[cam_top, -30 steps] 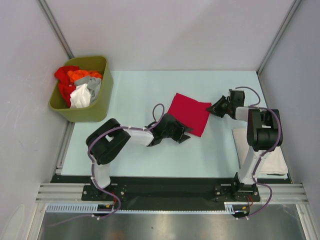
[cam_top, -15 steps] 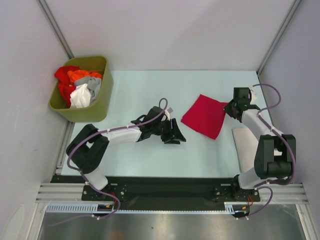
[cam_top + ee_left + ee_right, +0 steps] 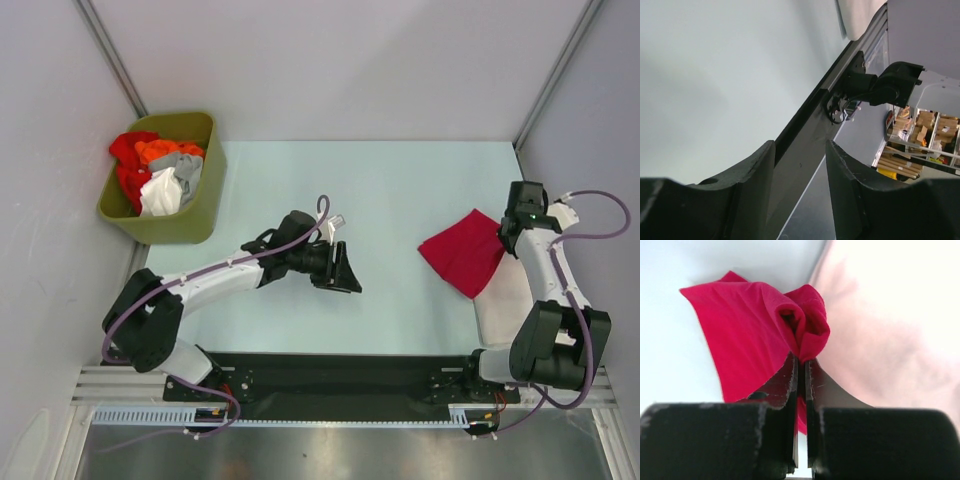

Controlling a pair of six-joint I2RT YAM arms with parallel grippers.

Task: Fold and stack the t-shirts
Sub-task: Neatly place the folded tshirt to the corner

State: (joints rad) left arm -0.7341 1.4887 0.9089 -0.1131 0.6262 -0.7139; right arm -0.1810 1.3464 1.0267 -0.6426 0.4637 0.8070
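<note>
Inside grey walls [image 3: 330, 60], a pale blue-green bench [image 3: 400, 180] spans the cell. At its far left, an olive-green bin [image 3: 203, 228] holds crumpled t-shirts [image 3: 160, 178] in red, orange, grey and white. At the right edge lies a folded off-white t-shirt [image 3: 503, 305]. The crimson t-shirt [image 3: 462, 255] overlaps its left edge, a bunched corner pinched in the closed right claw [image 3: 801, 367]. The left claw [image 3: 345, 270] stands parted and empty mid-bench, well apart from it.

The pale-green tabletop [image 3: 400, 180] is loaded at two spots. An olive-green bin [image 3: 190, 230] is seated at the far-left corner. An off-white t-shirt [image 3: 505, 305] is laid flat along the right edge, and a crimson-red t-shirt [image 3: 462, 255] is draped partly over it.
</note>
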